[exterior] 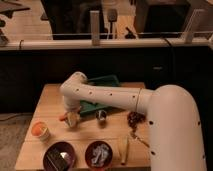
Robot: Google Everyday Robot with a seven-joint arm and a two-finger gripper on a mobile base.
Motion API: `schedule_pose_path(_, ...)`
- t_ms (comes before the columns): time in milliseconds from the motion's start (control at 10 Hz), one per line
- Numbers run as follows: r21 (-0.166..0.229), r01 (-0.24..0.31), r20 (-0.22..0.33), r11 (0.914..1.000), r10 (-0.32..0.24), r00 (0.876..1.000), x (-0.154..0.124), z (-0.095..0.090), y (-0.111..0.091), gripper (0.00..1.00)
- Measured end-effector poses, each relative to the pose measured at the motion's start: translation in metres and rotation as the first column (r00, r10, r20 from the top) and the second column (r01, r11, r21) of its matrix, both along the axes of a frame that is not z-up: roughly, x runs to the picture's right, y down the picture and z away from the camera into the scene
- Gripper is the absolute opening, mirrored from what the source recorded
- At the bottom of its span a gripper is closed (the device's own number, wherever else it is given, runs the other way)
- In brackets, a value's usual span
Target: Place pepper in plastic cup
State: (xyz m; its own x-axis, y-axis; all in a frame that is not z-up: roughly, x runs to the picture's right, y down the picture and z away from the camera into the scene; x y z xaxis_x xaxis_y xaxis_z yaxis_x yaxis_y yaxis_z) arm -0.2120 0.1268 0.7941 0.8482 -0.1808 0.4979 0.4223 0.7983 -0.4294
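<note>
The plastic cup [41, 130] is small, cream-yellow with orange at its top, and stands at the table's left side. My gripper [71, 119] hangs from the white arm [105, 97] low over the table, to the right of the cup and a little farther back. A small orange-red piece, the pepper [63, 118], shows right at the gripper's left side. I cannot tell whether it is held or lies on the table. The cup and the gripper are apart.
Two wide dark red bowls [60, 156] [100, 153] stand at the front edge. A green tray [105, 82] lies behind the arm. A small can [101, 115], a dark cluster [134, 119] and a yellow stick-like item [125, 150] lie to the right.
</note>
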Motion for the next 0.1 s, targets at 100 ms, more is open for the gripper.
schedule_pose_path(100,0.000,0.000,0.000,1.0000,0.000,1.000,0.0000,0.0000,0.0000,0.80)
